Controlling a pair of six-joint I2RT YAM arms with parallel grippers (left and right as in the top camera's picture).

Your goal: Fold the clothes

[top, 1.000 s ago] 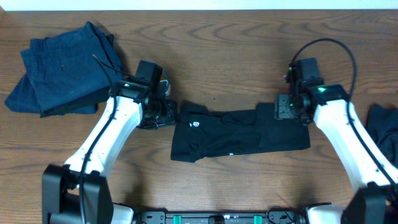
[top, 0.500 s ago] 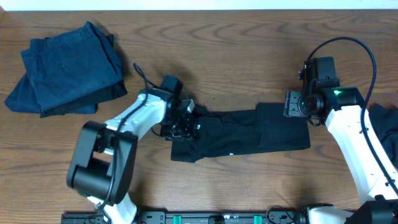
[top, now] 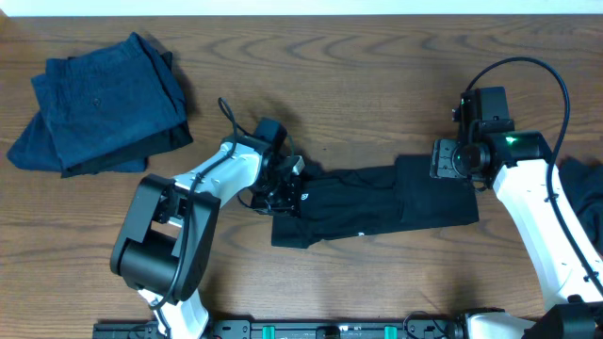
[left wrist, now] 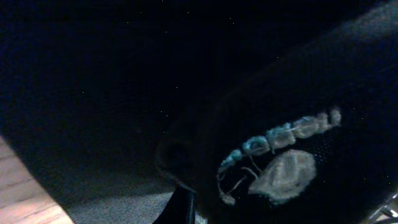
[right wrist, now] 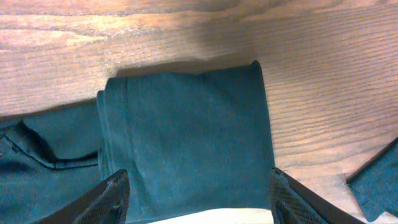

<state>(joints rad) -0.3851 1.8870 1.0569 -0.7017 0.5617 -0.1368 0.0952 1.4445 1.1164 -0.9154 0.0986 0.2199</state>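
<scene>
A black garment (top: 377, 202) lies stretched across the middle of the table, its right end folded over. My left gripper (top: 287, 188) is down on its left end and shut on the cloth. In the left wrist view dark fabric (left wrist: 124, 93) fills the picture, with a pale label (left wrist: 283, 174) bunched close to the jaws. My right gripper (top: 445, 158) hovers open over the folded right end (right wrist: 186, 137). Its two fingers (right wrist: 112, 196) stand wide apart with nothing between them.
A pile of folded blue clothes (top: 99, 104) sits at the back left. Another dark garment (top: 584, 202) lies at the right edge, its corner (right wrist: 379, 186) showing in the right wrist view. A black cable loops above the right arm.
My left arm swung right onto the garment's left end and its gripper shut on the cloth. The garment shifted slightly to the right. The right arm drew back a little to the right.
</scene>
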